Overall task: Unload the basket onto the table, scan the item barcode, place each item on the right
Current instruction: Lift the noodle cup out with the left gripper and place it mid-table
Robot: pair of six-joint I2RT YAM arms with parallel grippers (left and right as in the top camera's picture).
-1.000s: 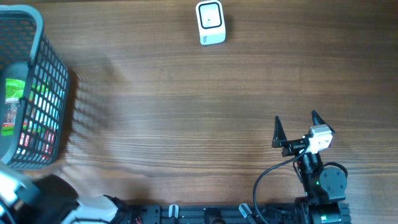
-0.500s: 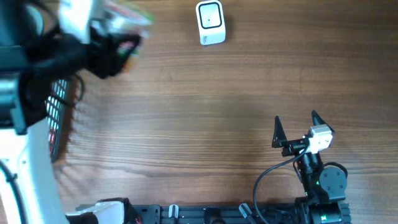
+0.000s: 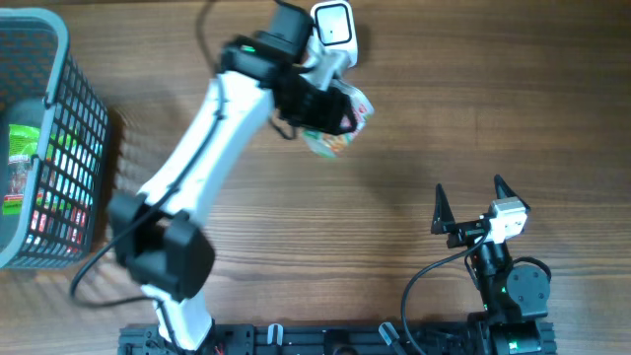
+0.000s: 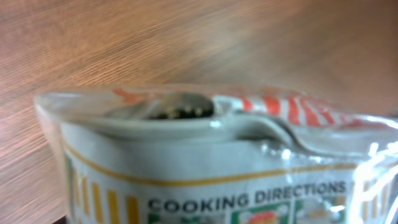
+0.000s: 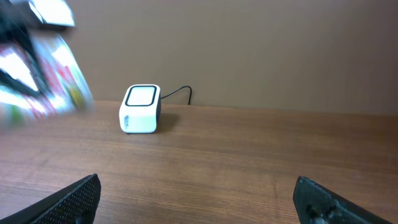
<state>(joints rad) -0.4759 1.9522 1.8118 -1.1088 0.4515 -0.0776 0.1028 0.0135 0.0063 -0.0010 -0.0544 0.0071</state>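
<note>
The plastic-wrapped instant noodle cup with white, orange and green print (image 3: 342,126) (image 4: 217,168) (image 5: 43,81) hangs above the table just in front of the white box-shaped barcode scanner with a dark-framed window (image 3: 333,35) (image 5: 141,109), slightly to that scanner's near side and apart from it. The left gripper (image 3: 317,104) pinches the cup between its dark fingers; in the left wrist view the cup fills the lower part of the frame, its "COOKING DIRECTIONS" panel showing. The right gripper (image 3: 467,200) (image 5: 198,190) sits well away from the scanner toward the near right, fingers spread wide with nothing between them. Far left of the scanner stands a grey-blue plastic mesh basket (image 3: 59,59) with green packets inside, on the brown wooden table (image 3: 296,217).
</note>
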